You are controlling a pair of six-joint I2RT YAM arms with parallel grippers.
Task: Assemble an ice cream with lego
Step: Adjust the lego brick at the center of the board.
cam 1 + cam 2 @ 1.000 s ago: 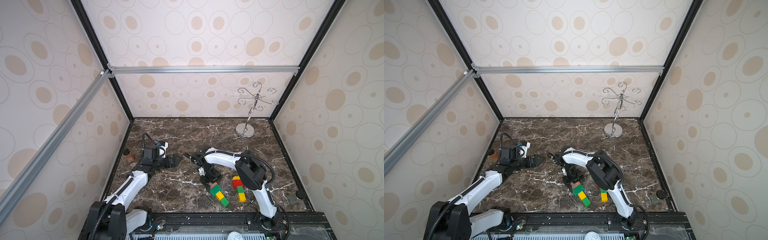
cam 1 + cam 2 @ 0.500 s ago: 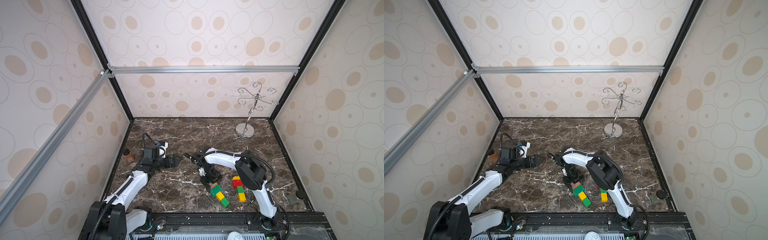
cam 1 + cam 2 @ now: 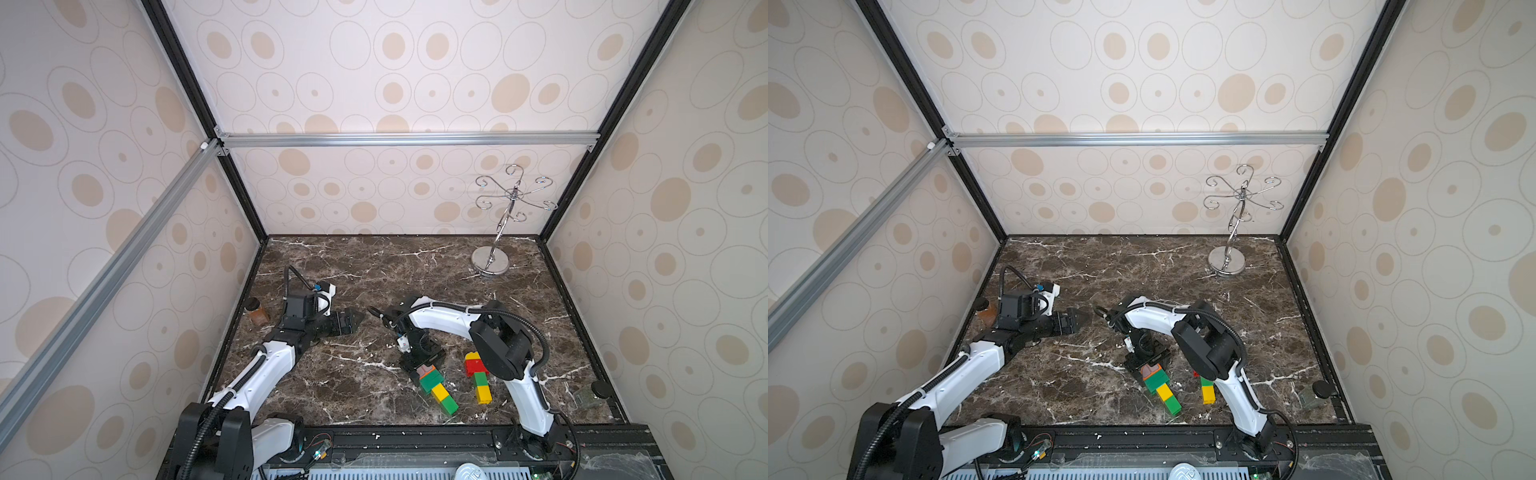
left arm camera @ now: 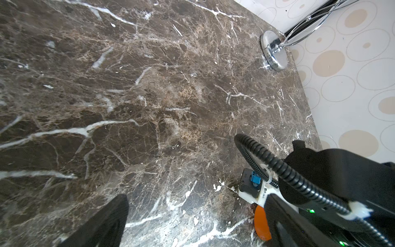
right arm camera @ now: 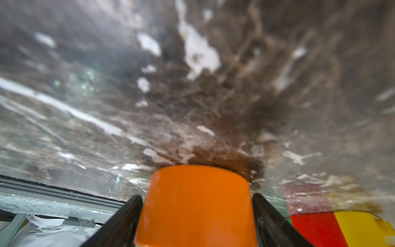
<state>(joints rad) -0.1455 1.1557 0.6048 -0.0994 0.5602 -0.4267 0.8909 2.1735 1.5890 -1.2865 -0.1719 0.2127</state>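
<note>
Two lego stacks lie on the marble near the front. One runs orange dome (image 3: 424, 370), green, yellow (image 3: 439, 392), green. My right gripper (image 3: 419, 368) reaches down at its dome end. In the right wrist view the orange dome (image 5: 196, 203) fills the space between the black fingers (image 5: 126, 216); a thin gap shows on one side, so the gripper (image 5: 197, 196) is open. The other stack (image 3: 478, 376) has a yellow dome, then red, green and yellow, partly behind the right arm. My left gripper (image 3: 355, 320) hovers open and empty, left of centre.
A brown jar (image 3: 257, 311) stands by the left wall. A chrome hook stand (image 3: 490, 262) is at the back right. A small black-capped glass bottle (image 3: 596, 390) sits at the front right. The black rail (image 3: 415, 432) borders the front.
</note>
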